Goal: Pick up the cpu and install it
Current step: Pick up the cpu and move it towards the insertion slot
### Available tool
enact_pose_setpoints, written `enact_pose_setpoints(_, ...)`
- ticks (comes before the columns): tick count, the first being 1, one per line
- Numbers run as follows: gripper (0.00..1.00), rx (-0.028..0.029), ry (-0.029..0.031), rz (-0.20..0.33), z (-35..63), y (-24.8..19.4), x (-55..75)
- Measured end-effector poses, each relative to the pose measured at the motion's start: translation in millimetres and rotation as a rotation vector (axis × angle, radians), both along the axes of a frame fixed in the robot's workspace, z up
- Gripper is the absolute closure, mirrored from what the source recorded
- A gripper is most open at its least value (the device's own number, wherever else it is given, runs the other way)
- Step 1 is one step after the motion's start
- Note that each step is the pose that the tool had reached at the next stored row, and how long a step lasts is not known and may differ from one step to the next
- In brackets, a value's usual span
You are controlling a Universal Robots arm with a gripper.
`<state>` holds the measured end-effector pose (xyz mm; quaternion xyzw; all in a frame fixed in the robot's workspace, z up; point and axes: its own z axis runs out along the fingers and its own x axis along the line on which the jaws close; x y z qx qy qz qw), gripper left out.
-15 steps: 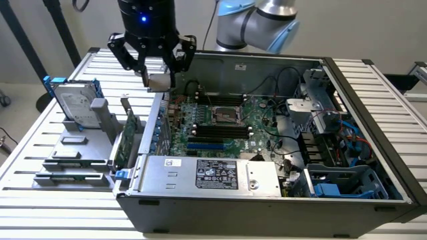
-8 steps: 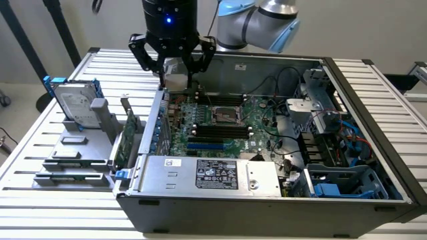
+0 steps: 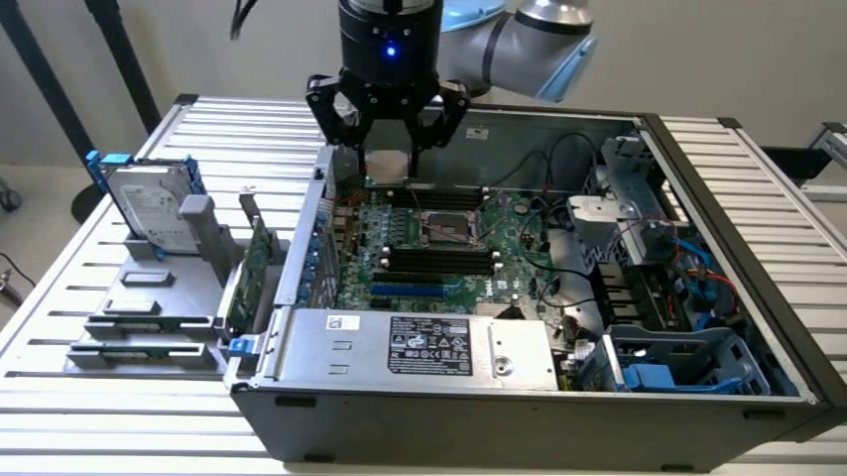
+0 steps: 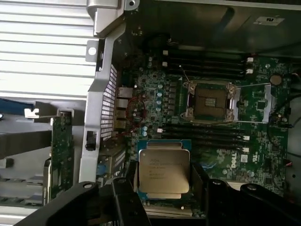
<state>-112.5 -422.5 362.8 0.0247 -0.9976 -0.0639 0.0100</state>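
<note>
Gripper (image 4: 163,190) is clamped on the cpu (image 4: 163,169), hanging above the motherboard (image 3: 510,260); empty socket (image 3: 443,230) sits below it, a bit toward the exterior view's right.

1. "DELL" stands in white on the motherboard (image 4: 214,123), just beside the jaws.
2. The cpu (image 4: 163,172) between the jaws carries print too small to read.
3. The power supply label (image 3: 430,345) is illegible.

Gripper (image 3: 387,171): top centre, clamping the cpu (image 3: 385,162) above the motherboard (image 3: 443,253).
Computer case (image 3: 530,428): open, centre and right.
Hard drive (image 3: 146,213): upright in a rack (image 3: 157,322), left of frame.
</note>
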Motion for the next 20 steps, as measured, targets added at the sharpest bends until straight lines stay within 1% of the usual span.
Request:
enact_pose_setpoints(2, 0.46, -0.0002, 0.0, 0.0, -3.6, 5.2, 8.9)
enact_pose_setpoints(6, 0.46, -0.0007, 0.0001, 0.0, -10.8, 17.5, 24.7)
enact_pose_setpoints(14, 0.46, -0.0016, 0.0, 0.0, -24.9, 46.7, 46.2)
enact_pose_setpoints(15, 0.46, -0.0022, -0.0001, 0.0, -26.5, 50.0, 48.1)
enact_pose_setpoints(18, 0.46, -0.0063, -0.0001, 0.0, -31.0, 59.7, 53.4)
enact_pose_setpoints(20, 0.46, -0.0108, 0.0, 0.0, -33.5, 65.5, 56.2)
